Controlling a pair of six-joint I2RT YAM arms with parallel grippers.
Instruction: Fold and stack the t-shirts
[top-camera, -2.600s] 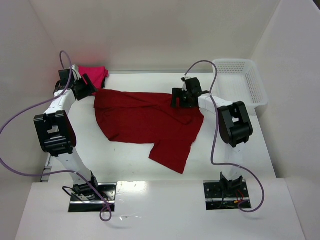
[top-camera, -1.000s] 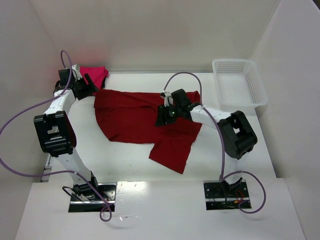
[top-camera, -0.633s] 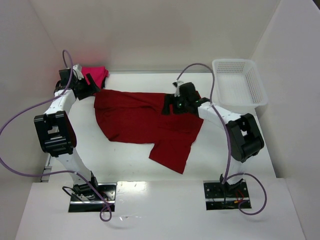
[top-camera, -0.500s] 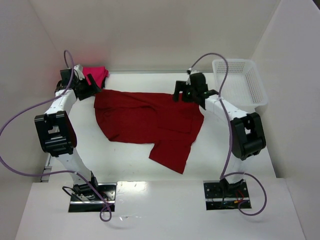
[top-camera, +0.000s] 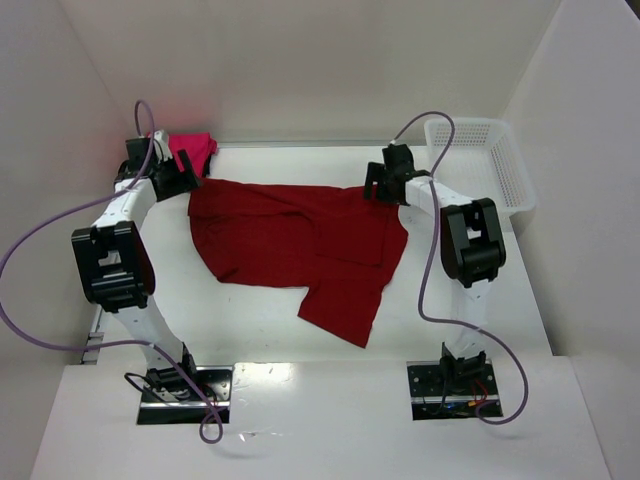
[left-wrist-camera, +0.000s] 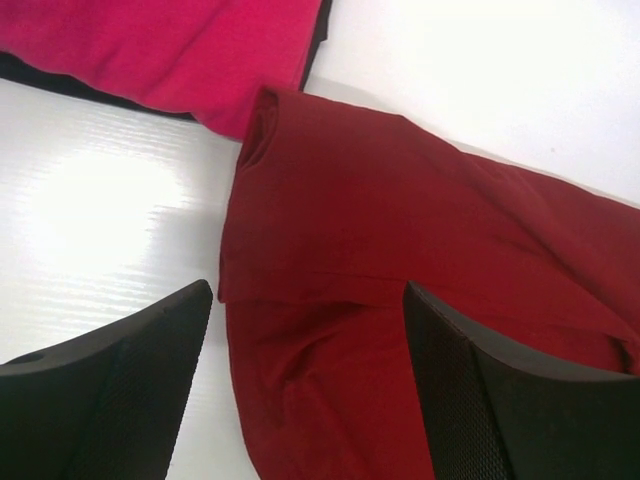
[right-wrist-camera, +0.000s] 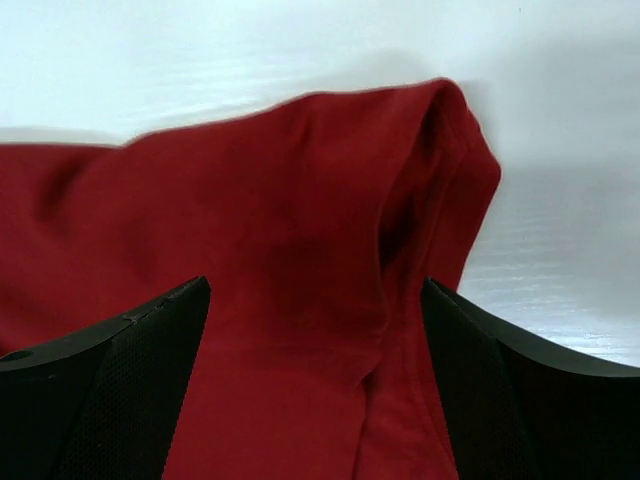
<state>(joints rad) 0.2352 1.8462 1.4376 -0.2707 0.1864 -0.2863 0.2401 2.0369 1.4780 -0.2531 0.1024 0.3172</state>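
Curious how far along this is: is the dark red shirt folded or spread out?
Spread out. The dark red shirt lies wide and rumpled across the table, one part trailing toward the near edge.

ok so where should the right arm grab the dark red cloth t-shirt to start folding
Probably the far right corner of the dark crimson cloth t-shirt, where the edge bunches into a raised fold off the white table. Bring the right gripper straight down from above, fingers either side of that ridge; the rest lies too flat to pinch.
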